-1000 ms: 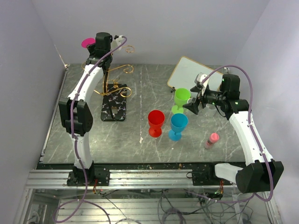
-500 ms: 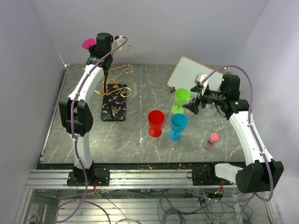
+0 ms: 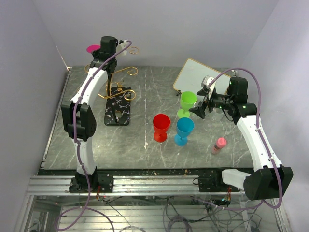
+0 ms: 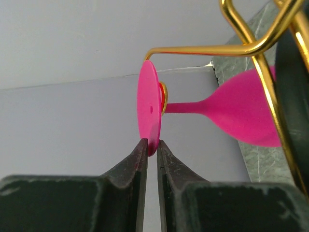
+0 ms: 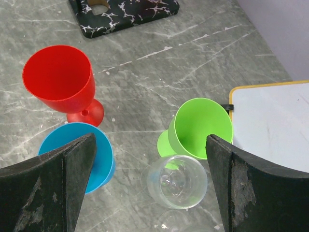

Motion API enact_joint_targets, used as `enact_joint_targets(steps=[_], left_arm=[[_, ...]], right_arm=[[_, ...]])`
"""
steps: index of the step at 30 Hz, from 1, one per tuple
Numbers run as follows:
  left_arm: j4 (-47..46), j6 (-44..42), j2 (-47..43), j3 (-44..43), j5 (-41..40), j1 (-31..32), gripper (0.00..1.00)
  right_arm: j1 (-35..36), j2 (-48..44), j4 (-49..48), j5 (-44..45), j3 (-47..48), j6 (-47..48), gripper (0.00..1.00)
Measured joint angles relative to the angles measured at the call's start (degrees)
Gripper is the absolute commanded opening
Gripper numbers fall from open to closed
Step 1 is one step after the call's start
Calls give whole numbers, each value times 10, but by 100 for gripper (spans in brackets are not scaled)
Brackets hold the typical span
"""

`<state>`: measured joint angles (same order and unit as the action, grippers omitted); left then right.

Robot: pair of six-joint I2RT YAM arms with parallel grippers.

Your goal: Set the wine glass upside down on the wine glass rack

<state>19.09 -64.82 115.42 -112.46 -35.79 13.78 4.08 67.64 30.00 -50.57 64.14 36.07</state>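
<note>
A pink wine glass (image 4: 246, 116) lies sideways at the gold wine glass rack (image 3: 119, 86), its stem passing through a curled arm end (image 4: 164, 96). My left gripper (image 4: 151, 144) is shut on the rim of the glass's round foot (image 4: 147, 108); in the top view the foot (image 3: 92, 48) shows beside the gripper (image 3: 104, 48) high at the back left. My right gripper (image 5: 149, 145) is open and empty, hovering over a clear wine glass (image 5: 177, 181).
Red (image 3: 161, 126), blue (image 3: 184, 129) and green (image 3: 187, 102) glasses stand upright mid-table. A small pink bottle (image 3: 219, 144) lies at the right. A whiteboard (image 3: 200, 75) lies at the back right. The rack's black base (image 3: 118, 108) sits on the grey table.
The left gripper and the pink glass's foot have shifted slightly right and lower toward the rack. The right arm has not moved.
</note>
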Motion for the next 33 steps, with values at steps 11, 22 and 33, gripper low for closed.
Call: enact_joint_targets(steps=[11,22,33], left_arm=[[6,7,0,3,0,2,37],[10,31,-2,6,1,2,95],[26,86,-68,7,41,3,100]], right_arm=[[0,0,-1,2,-1,0,95],[0,0,-2,2,-1,0,96],[6,22,4,16,7,-9,96]])
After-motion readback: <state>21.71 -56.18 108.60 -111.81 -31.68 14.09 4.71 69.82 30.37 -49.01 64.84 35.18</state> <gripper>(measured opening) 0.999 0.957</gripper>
